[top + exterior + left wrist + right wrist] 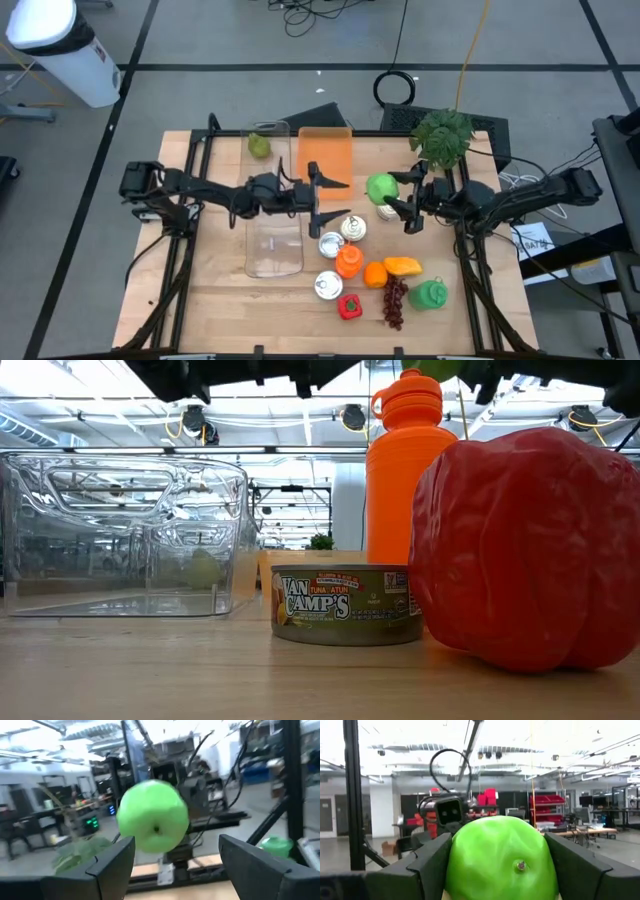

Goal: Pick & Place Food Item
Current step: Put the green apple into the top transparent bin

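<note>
Above the bench's middle, toward its far edge, the right gripper [392, 200] holds a green apple [381, 187] off the surface, its jaws clamped on the fruit's sides. Facing it from the other side, the left gripper [322, 190] hangs over the orange board [325, 152] with its jaws apart and nothing between them. Beneath that arm lies a clear plastic bin [273, 235]. Nearer the front edge sit tuna cans [328, 284], an orange bottle [348, 262] and a red pepper [350, 306].
</note>
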You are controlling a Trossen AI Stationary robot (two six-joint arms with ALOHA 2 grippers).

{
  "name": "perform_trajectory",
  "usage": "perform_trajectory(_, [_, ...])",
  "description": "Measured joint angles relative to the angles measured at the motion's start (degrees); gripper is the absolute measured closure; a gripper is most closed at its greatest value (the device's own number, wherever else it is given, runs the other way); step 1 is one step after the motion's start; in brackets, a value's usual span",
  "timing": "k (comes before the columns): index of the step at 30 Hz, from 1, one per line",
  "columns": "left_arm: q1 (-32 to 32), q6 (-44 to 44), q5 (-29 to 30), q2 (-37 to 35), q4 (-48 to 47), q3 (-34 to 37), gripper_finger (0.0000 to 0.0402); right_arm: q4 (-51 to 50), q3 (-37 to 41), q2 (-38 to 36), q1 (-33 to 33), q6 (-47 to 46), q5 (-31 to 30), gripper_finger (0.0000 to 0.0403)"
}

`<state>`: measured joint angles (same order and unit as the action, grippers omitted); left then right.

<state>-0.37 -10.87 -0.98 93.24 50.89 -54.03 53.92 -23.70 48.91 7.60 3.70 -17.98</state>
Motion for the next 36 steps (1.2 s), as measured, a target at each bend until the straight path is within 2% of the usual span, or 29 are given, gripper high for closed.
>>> perform_trajectory(7, [-1.3, -7.9, 9.8, 3.7, -0.1, -2.7, 0.0108, 1.5, -0.2, 3.1, 0.0, -1.9, 0.2, 0.0128])
perform_trajectory(16, [-2.0, -9.8, 10.1, 5.8, -1.0, -5.5, 0.0108, 7.2, -0.2, 7.1, 0.0, -2.6, 0.3, 0.0128])
perform_trajectory(27, [-3.0, -12.5, 9.5, 5.9, -1.7, -5.5, 0.0109, 8.0, -0.2, 7.7, 0.0, -2.5, 0.2, 0.0127])
perform_trajectory(30, [-3.0, -12.9, 9.5, 5.9, -1.9, -5.5, 0.0125, 8.0, -0.2, 7.7, 0.0, -2.4, 0.2, 0.0128])
perform_trajectory(36, [-3.0, -12.5, 9.5, 5.9, -1.5, -5.5, 0.0205, 8.0, -0.2, 7.7, 0.0, -2.4, 0.2, 0.0127])
